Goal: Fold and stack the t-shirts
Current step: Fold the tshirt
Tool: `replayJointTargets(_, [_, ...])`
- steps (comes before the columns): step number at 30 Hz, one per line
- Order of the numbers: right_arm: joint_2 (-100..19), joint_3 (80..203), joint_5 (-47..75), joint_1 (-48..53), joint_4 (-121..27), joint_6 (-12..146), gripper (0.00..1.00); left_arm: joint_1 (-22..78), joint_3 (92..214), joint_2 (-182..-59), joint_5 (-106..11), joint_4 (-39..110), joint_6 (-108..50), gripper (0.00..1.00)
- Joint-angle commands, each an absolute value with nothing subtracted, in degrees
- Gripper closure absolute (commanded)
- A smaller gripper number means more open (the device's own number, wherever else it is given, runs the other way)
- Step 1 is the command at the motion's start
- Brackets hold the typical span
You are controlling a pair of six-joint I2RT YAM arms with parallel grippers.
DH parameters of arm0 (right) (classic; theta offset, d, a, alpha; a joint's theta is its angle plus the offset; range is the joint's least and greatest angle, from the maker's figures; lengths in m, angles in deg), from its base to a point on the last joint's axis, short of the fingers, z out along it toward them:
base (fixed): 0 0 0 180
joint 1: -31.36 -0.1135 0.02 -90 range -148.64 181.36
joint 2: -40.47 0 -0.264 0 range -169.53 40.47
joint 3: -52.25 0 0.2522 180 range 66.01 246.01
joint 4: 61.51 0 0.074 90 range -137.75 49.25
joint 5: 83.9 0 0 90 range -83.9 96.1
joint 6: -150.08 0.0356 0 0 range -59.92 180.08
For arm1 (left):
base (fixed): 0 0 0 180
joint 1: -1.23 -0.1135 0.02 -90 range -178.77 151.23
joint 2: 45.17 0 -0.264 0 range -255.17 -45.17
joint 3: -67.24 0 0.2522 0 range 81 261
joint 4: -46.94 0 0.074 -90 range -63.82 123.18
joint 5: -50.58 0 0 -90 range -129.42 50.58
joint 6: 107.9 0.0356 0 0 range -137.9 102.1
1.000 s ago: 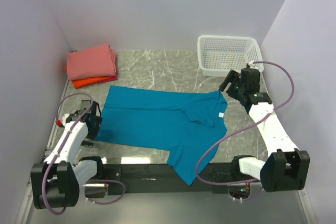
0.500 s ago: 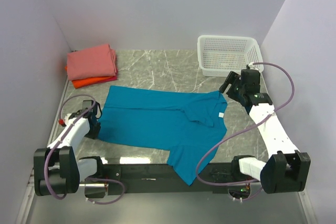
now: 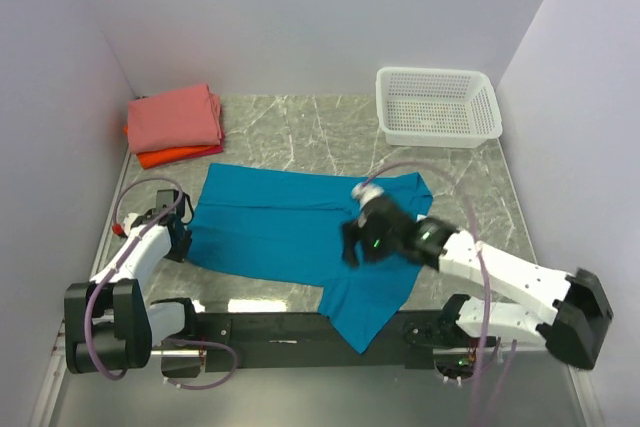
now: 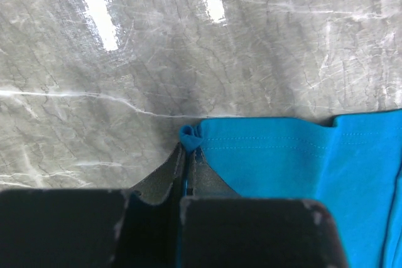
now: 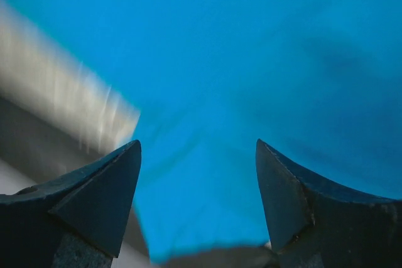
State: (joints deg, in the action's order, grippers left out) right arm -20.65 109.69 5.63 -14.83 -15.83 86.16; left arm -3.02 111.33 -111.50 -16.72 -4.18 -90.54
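A teal-blue t-shirt point(image 3: 290, 222) lies spread on the marble table, one sleeve hanging over the near edge. My left gripper point(image 3: 183, 238) sits at the shirt's left edge, shut on a bunched corner of the hem point(image 4: 188, 136); the left wrist view shows both fingers pressed together on the fabric. My right gripper point(image 3: 352, 246) hovers over the shirt's near middle, blurred. In the right wrist view it point(image 5: 198, 149) stands open above the teal cloth point(image 5: 251, 61) with nothing between its fingers. Folded t-shirts sit stacked at the back left, salmon-pink point(image 3: 176, 117) over orange point(image 3: 170, 157).
A white mesh basket point(image 3: 437, 107) stands at the back right. The black bar of the near table edge point(image 3: 270, 325) runs under the hanging sleeve. Walls close in on the left, back and right.
My left gripper has gone from open to shut on the shirt's left hem corner. The right arm has swung from beside the basket down over the shirt's near middle.
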Motion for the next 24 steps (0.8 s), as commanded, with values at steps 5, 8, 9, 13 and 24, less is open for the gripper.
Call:
replayJointTargets(5, [-28.8, 108.3, 5.9, -43.7, -13.9, 87.3, 0.23, -3.2, 109.3, -109.4, -18.2, -3.6, -89.1, 0.99])
replayJointTargets(8, [-33.3, 107.3, 9.9, -50.1, -16.0, 86.5, 0.27, -3.2, 109.2, -108.6, -17.4, -3.6, -88.7, 0.99])
replayJointTargets(9, [-34.7, 107.3, 10.0, -51.2, -15.7, 86.2, 0.29, -3.2, 109.3, -108.6, -17.5, -3.6, -88.5, 0.99])
replayJointTargets(13, [-40.6, 107.6, 8.7, -54.9, -15.4, 86.3, 0.33, -3.2, 108.6, -108.2, -18.8, -3.1, -88.2, 0.99])
replayJointTargets(24, [-43.6, 108.5, 3.7, -55.6, -12.5, 90.0, 0.87, -3.2, 108.5, -107.8, -19.0, -2.8, -88.4, 0.99])
